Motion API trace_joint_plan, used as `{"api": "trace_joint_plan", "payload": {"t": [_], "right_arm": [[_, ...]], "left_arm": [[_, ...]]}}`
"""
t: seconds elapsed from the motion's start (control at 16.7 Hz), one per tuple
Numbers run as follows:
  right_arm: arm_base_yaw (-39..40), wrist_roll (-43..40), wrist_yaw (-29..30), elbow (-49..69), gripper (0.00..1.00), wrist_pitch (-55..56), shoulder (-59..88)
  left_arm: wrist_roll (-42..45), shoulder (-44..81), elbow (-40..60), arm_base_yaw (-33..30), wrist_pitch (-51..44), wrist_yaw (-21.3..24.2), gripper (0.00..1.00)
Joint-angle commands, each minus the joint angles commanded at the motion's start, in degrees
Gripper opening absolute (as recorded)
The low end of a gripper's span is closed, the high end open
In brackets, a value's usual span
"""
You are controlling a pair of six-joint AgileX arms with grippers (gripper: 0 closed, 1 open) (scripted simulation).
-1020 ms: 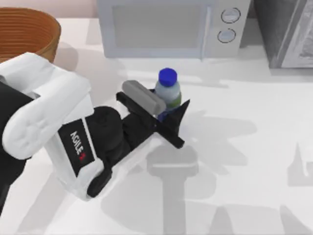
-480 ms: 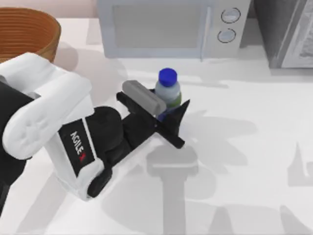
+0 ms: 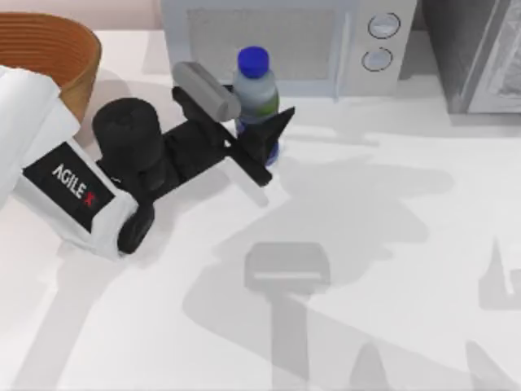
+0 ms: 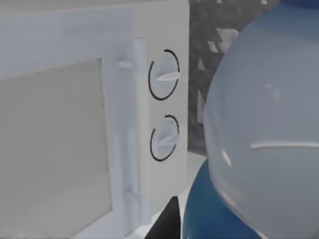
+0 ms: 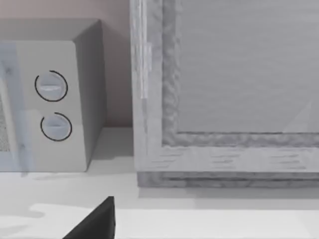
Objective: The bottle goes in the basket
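One arm is doing the work: your left claw is pinching the bottle around its lower half, up in the middle top of the frame, in front of the microwave. This looks like the carrying step. Next you need to swing left to the basket in the upper left corner, get right over it, then let go.

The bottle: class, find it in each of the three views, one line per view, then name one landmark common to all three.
Top view: bottle upright, gripped by the left gripper, in front of the microwave.
Left wrist view: bottle very close, beside the microwave's dials.
Right wrist view: not in it.
Shared landmark: the microwave's two round dials.
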Motion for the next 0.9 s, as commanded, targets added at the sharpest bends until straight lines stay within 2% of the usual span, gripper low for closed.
{"api": "trace_joint_plan", "payload": {"t": [0.24, 0.42, 0.54, 0.66, 0.9], "right_arm": [[0.0, 0.0, 0.0, 0.0, 1.00, 0.0, 0.0], [0.0, 0.0, 0.0, 0.0, 1.00, 0.0, 0.0], [0.0, 0.0, 0.0, 0.0, 1.00, 0.0, 0.0], [0.0, 0.0, 0.0, 0.0, 1.00, 0.0, 0.0], [0.0, 0.0, 0.0, 0.0, 1.00, 0.0, 0.0]], "left_arm": [[0.7, -5.9, 6.7, 11.4, -14.5, 20.1, 0.00], [1.5, -10.0, 12.3, 21.1, -25.7, 32.0, 0.00], [2.1, -12.4, 16.0, 27.5, -32.3, 37.2, 0.00], [2.7, -14.3, 19.4, 33.6, -38.2, 40.5, 0.00], [3.6, -16.5, 24.9, 43.4, -46.7, 43.2, 0.00]]}}
